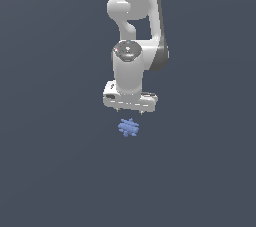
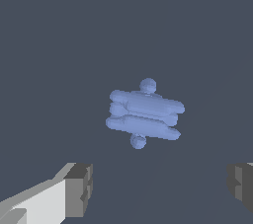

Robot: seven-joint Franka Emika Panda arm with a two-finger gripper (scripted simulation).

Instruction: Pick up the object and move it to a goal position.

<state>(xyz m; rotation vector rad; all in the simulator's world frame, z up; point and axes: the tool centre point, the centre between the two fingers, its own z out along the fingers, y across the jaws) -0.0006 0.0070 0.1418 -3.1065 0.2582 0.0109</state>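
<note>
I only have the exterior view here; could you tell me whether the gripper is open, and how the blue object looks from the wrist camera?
Observer: The gripper is open; both fingertips show wide apart, with nothing between them.
Operator: Thank you. Is the object touching either finger?
Observer: No, the object lies clear of both, past the fingertips.
Operator: What is its shape up close?
Observer: It looks like several stacked rounded bars with a small ball at the top and bottom.
</note>
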